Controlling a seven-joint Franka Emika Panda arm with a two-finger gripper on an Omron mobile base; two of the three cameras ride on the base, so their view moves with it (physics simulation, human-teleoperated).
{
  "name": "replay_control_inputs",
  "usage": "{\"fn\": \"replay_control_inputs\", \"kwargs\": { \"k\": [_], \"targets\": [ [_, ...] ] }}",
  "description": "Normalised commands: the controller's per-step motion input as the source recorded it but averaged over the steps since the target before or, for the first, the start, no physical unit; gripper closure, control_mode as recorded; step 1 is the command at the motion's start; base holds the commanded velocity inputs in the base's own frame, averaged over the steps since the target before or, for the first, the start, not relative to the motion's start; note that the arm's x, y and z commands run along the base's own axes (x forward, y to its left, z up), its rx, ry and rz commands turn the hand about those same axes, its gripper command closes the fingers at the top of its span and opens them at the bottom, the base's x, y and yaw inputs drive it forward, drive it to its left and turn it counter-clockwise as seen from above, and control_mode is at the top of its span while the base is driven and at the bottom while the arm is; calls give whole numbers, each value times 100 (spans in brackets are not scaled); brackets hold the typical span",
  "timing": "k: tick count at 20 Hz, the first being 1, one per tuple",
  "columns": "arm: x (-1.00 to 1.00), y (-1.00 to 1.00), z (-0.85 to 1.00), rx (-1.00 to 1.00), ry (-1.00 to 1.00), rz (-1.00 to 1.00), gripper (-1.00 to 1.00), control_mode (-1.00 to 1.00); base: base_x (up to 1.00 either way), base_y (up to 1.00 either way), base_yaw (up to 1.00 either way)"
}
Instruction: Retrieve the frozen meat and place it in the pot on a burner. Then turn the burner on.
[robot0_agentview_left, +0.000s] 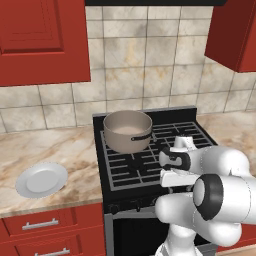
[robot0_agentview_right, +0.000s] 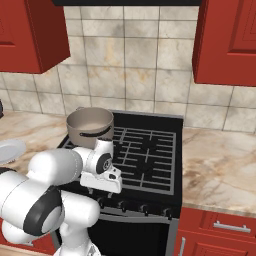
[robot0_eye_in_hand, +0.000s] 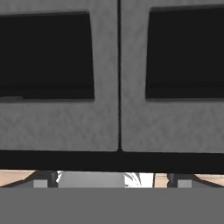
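While the end effector (robot0_eye_in_hand: 112, 180) stands wide apart, the pot (robot0_agentview_left: 127, 131) sits on the back-left burner (robot0_agentview_left: 131, 145), holding nothing.

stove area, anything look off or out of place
Nothing stands out. The pot sits upright on the back left burner, no spill on the grates. The white plate lies flat on the counter, bare. No meat in the pot yet.

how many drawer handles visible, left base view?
2. Upper drawer handle under the counter, left of the stove; lower drawer handle just below, cut by the frame edge. More may be hidden.
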Motion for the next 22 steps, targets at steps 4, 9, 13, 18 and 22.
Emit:
{"fn": "replay_control_inputs", "kwargs": {
  "k": [4,9,13,18,22],
  "targets": [
    [0,0,0,0,0,0,-100,-100,0,0,0],
    [0,0,0,0,0,0,-100,-100,0,0,0],
    [0,0,0,0,0,0,-100,-100,0,0,0],
    [0,0,0,0,0,0,-100,100,0,0,0],
    [0,0,0,0,0,0,-100,100,0,0,0]
  ]
}}
